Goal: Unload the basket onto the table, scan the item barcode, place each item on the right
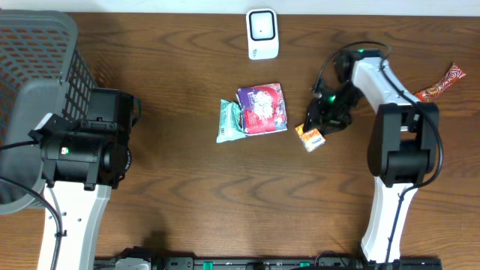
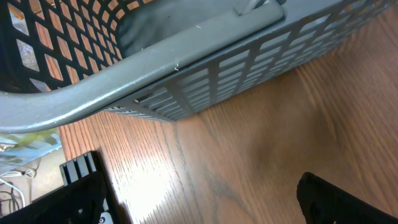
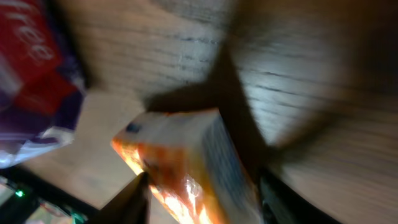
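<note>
the right gripper (image 1: pixel 322 124) is sitting low over the table just right of the frame's middle in the overhead view, with the small orange packet (image 1: pixel 311 138) lying at its tip, just right of the purple packet (image 1: pixel 262 109) and the teal packet (image 1: pixel 230 121). in the right wrist view the orange packet is showing between the two dark fingers (image 3: pixel 127 202), but the picture is smearing badly and i cannot tell whether the jaws are pinching it or only standing around it. the left gripper (image 2: pixel 205 208) is standing wide apart and holding nothing, parked beside the grey basket (image 2: pixel 205 81) at the left edge. the white scanner (image 1: pixel 262 34) is waiting at the top centre of the frame, well apart from the packet. the likely trouble from here is a weak or off-centre pinch: the wrapper is looking glossy and tilted, so it may be slipping or twisting out on the lift. a sweep toward the scanner could also be nudging the purple packet beside it, and the barcode may be ending up facing away from the scanner window, since its position is not visible here.
</note>
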You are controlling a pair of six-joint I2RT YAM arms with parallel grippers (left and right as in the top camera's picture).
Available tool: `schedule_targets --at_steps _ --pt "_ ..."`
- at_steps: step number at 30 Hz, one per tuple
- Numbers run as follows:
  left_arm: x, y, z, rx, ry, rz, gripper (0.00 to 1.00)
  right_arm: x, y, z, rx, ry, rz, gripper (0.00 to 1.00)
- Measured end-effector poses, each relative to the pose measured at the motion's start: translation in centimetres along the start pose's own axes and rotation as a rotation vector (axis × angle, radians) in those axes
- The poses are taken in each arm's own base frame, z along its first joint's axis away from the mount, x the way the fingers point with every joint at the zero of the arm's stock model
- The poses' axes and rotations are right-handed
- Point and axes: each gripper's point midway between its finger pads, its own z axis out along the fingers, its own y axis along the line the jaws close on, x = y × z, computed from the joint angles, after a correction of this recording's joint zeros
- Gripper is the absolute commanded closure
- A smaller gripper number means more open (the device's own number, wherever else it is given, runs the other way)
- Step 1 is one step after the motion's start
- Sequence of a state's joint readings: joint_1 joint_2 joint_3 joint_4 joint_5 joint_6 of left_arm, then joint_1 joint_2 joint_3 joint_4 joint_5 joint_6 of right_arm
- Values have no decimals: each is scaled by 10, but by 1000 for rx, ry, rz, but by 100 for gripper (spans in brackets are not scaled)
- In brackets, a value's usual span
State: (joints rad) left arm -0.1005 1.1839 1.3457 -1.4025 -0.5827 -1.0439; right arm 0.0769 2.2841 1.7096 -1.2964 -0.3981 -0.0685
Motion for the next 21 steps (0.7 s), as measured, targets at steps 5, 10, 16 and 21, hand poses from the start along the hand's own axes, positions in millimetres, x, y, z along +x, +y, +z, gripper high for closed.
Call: schedule_targets --at_steps 5,10,16,21 --pt "0 0 0 0 0 0 2 8 4 6 -7 19 10 99" --pt "0 0 0 0 0 0 2 8 7 0 -11 25 44 99" --pt "0 0 0 0 0 0 2 -66 33 -63 -21 -268 13 99" --pt "0 0 0 0 0 0 2 -148 77 -156 -48 -708 -122 99"
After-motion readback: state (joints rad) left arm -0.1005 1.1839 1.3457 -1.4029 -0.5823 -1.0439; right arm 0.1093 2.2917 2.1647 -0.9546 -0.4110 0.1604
